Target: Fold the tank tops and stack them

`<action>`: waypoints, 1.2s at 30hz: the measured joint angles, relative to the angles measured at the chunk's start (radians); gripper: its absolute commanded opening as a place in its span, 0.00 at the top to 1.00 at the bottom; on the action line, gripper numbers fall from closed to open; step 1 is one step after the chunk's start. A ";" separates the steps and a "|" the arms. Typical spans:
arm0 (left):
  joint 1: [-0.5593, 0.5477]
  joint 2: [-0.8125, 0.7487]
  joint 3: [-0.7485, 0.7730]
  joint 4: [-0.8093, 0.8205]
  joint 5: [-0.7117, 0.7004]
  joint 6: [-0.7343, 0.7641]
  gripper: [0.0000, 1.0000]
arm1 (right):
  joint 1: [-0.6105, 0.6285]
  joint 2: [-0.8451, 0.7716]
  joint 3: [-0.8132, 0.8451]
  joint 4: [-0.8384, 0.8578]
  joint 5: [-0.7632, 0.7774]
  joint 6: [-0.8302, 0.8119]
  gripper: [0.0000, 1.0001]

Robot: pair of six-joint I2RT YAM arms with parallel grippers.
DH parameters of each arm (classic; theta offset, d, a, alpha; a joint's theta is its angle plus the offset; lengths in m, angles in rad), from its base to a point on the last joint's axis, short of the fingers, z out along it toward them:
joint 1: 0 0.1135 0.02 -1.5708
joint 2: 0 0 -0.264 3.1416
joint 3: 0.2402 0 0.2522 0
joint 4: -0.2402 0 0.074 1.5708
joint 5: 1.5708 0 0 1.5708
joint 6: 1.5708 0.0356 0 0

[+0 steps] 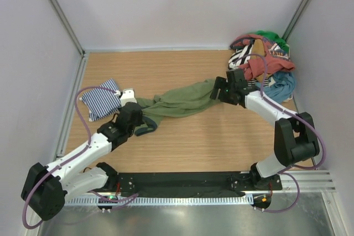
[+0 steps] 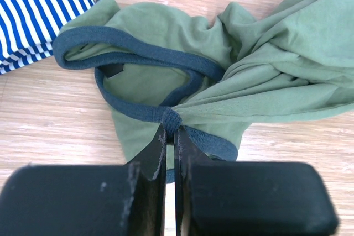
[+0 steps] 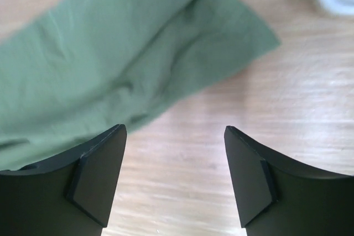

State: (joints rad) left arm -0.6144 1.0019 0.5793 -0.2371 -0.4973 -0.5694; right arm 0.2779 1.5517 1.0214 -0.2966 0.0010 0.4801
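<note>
My left gripper point(image 2: 170, 130) clamped the trim of the olive green tank top point(image 2: 166, 31); my right gripper point(image 3: 174, 131) hovered, fingers point(image 3: 94, 175) spread wide.

A robot lab test cell: white panels point(image 1: 166, 4) on metal posts point(image 1: 58, 9) box in a wooden table point(image 1: 193, 142), left arm point(image 1: 83, 161) and right arm point(image 1: 265, 109) bolted to a black plate point(image 1: 182, 183).

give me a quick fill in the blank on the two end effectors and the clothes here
1. The left end effector is ____ on the green top's navy trim.
2. The right end effector is ____ and holds nothing, above the green top's other end.
3. The second top, left of the green one, has blue and white ____.
4. The clothes pile sits in the far ____ corner of the table.

Missing words: shut; open; stripes; right
</note>
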 measured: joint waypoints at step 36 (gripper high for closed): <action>0.014 -0.035 -0.008 -0.006 0.027 -0.006 1.00 | 0.081 0.402 0.574 -0.042 0.176 0.005 0.35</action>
State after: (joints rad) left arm -0.6006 0.9665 0.5713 -0.2432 -0.4702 -0.5758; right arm 0.3588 1.9533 1.5951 -0.3386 0.1772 0.4854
